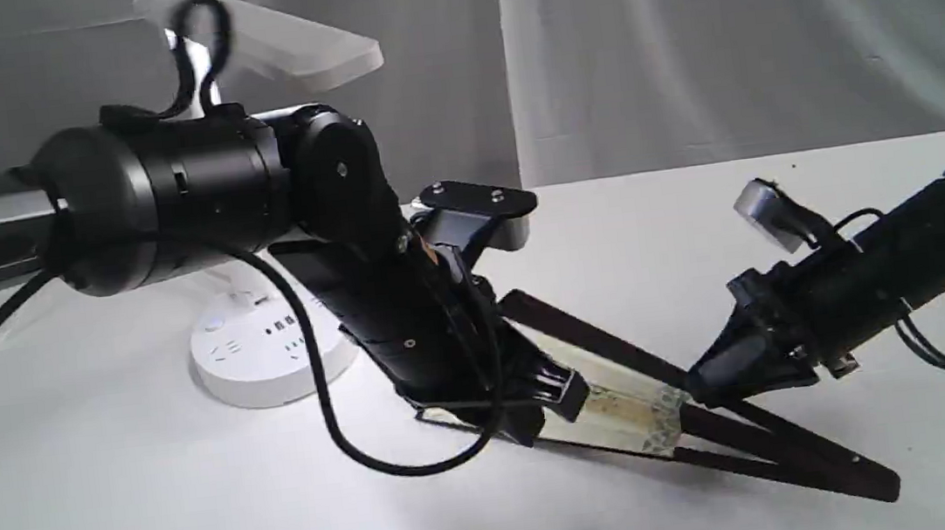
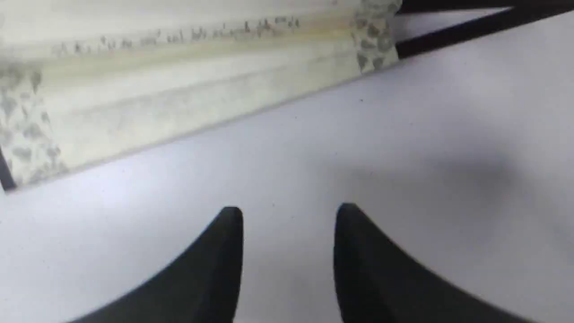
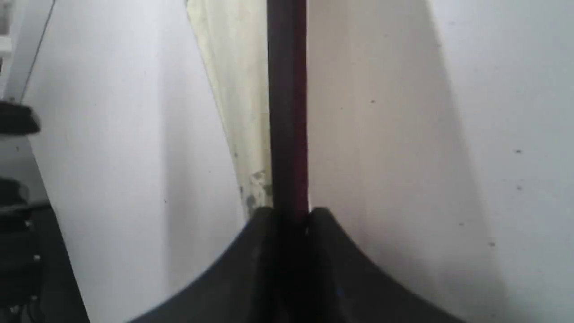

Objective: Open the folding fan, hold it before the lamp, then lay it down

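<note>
The folding fan lies barely parted on the surface — right fingers clamped on its upper stick, left fingers spread, empty (paper just ahead, lying crosswise).

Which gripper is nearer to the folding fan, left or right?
Right. The right gripper is shut on the folding fan by its dark outer stick. The left gripper is open, close beside the paper pleats but apart from them.

Left tool fingers apart; right tool clamped (both angled down).
</note>
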You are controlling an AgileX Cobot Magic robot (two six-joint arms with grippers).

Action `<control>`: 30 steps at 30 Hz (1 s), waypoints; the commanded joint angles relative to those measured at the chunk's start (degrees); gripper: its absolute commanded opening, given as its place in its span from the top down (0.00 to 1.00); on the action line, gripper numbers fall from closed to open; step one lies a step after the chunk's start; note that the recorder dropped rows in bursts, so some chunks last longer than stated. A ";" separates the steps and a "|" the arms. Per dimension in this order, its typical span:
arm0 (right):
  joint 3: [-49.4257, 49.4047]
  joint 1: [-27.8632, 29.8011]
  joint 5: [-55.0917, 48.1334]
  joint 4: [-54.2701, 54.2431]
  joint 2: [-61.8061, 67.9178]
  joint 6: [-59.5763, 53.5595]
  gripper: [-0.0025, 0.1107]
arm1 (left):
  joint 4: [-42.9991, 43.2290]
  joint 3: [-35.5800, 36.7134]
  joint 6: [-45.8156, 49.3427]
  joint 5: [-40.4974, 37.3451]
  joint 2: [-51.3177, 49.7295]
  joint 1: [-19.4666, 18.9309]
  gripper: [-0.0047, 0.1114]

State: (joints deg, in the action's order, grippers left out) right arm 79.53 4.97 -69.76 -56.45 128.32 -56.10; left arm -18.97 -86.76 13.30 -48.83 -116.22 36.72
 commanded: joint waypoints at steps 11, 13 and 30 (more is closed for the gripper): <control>-0.74 1.83 -0.21 -2.31 -8.62 6.00 0.98 | 0.26 0.92 -1.50 1.07 2.27 -0.10 0.68; -1.63 1.83 -0.21 -3.28 -10.10 6.43 0.98 | 0.26 2.41 -1.50 2.52 3.27 -0.10 0.68; -9.44 1.83 -0.21 -15.34 -15.42 6.48 0.98 | -0.53 31.79 -0.89 44.90 20.23 -0.10 0.71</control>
State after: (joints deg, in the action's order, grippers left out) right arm 70.34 6.60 -69.49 -69.56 113.81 -49.40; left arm -18.53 -57.37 12.60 -9.66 -97.84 36.72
